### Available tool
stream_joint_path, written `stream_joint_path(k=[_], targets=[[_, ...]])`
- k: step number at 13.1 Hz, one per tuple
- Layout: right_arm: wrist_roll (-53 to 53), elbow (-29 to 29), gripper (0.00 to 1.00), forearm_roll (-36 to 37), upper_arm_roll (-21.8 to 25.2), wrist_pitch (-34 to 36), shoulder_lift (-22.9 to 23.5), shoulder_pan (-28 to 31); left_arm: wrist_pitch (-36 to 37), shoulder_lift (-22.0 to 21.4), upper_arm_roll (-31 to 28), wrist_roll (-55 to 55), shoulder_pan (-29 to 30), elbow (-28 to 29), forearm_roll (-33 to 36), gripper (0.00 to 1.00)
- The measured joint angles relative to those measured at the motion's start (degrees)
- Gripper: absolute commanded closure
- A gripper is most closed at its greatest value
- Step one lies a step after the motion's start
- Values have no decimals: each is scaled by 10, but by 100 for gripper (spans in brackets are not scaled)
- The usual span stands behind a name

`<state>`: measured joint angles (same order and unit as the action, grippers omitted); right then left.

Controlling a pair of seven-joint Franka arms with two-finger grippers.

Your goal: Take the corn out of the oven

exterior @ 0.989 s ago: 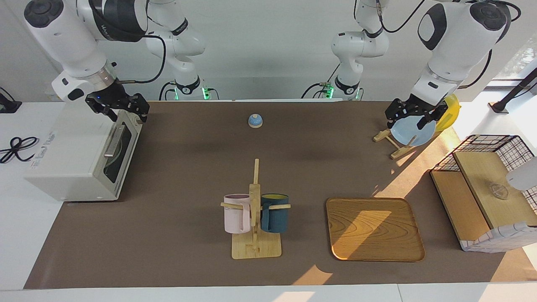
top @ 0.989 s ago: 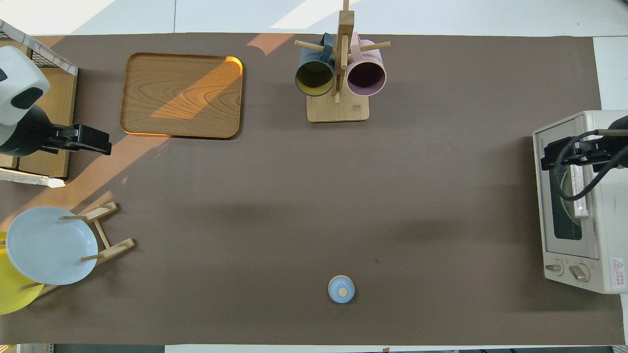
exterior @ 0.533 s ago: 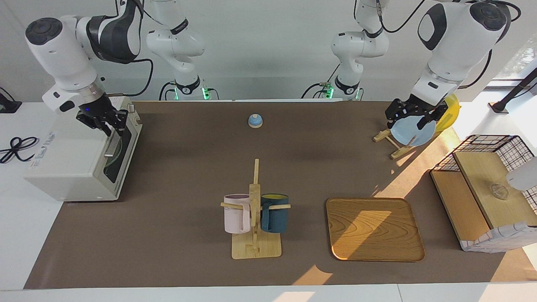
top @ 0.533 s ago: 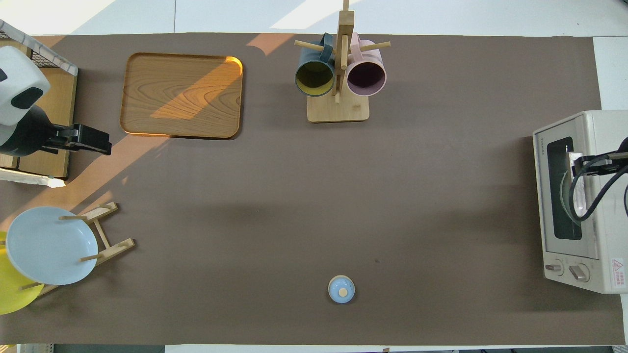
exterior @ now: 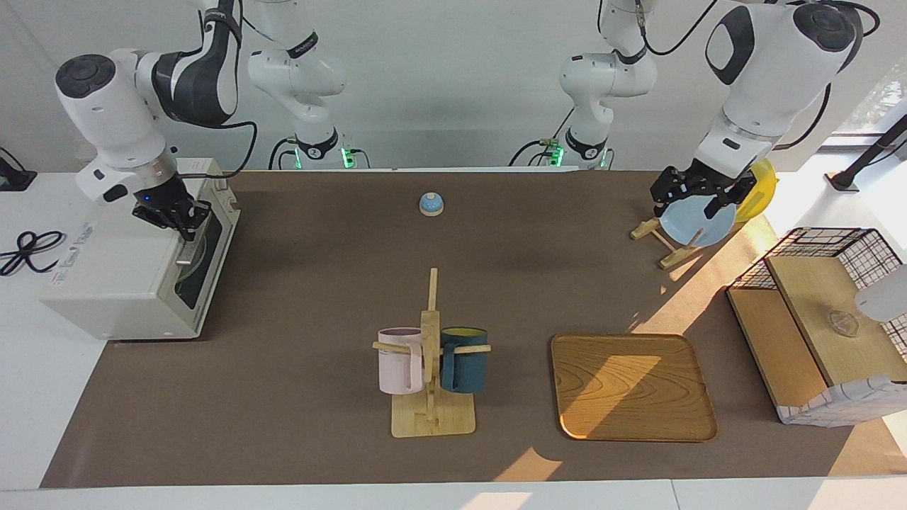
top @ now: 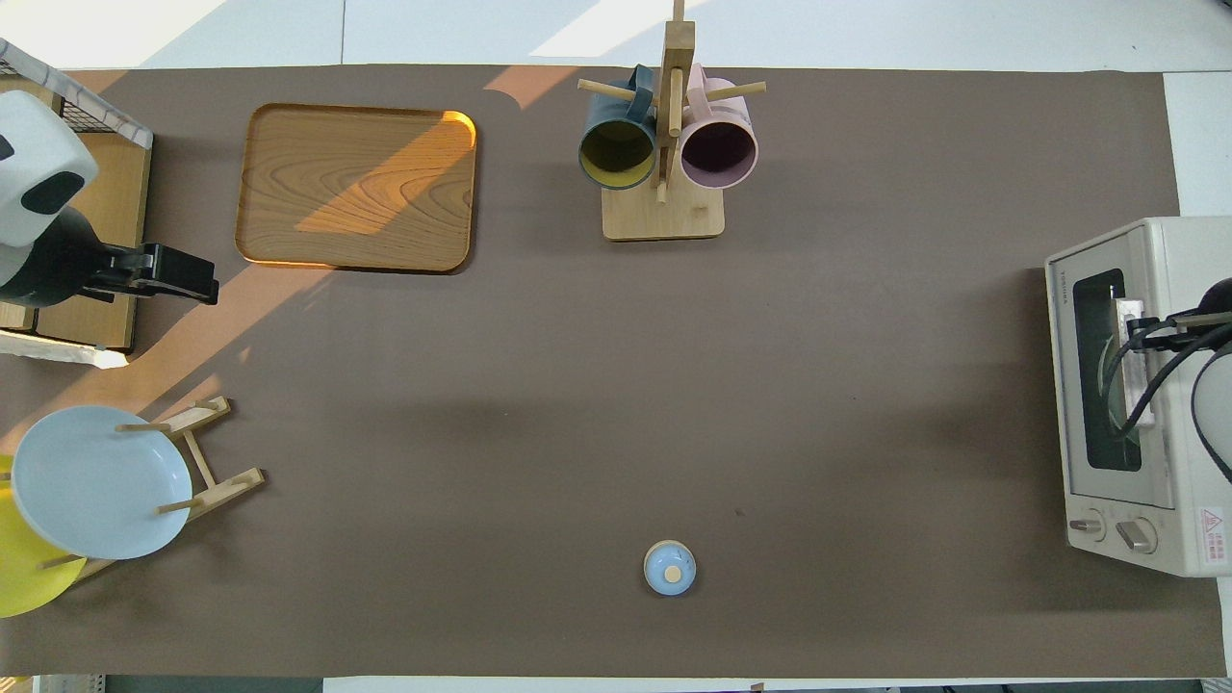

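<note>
Right gripper (exterior: 186, 221) has closed on oven (exterior: 134, 262) handle (door shut).

The counter (exterior: 319, 283) wears a brown mat; on it rest the oven (exterior: 134, 262), mug rack (exterior: 431, 418), wooden tray (exterior: 631, 386), blue bell (exterior: 431, 204), plate stand (exterior: 666, 248), wire-mesh basket (exterior: 822, 319).

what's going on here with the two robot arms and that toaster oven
The right gripper is shut on the handle of the white oven, whose door is not yet open. No corn shows through the glass from here. The left gripper waits, open, over the left arm's end of the table.
</note>
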<state>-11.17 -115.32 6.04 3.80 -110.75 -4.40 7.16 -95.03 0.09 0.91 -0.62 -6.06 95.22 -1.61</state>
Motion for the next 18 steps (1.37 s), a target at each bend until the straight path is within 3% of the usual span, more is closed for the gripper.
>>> stream_joint_path(k=[6,11,18], targets=[[-5,-32,100,0,-4,-34,-2,-5,0,0,0,0,0,0,0,0],[45,-58,100,-6,-9,-59,13,-62,0,0,0,0,0,0,0,0],[67,-115,100,-33,-23,-182,61,-90,0,0,0,0,0,0,0,0]])
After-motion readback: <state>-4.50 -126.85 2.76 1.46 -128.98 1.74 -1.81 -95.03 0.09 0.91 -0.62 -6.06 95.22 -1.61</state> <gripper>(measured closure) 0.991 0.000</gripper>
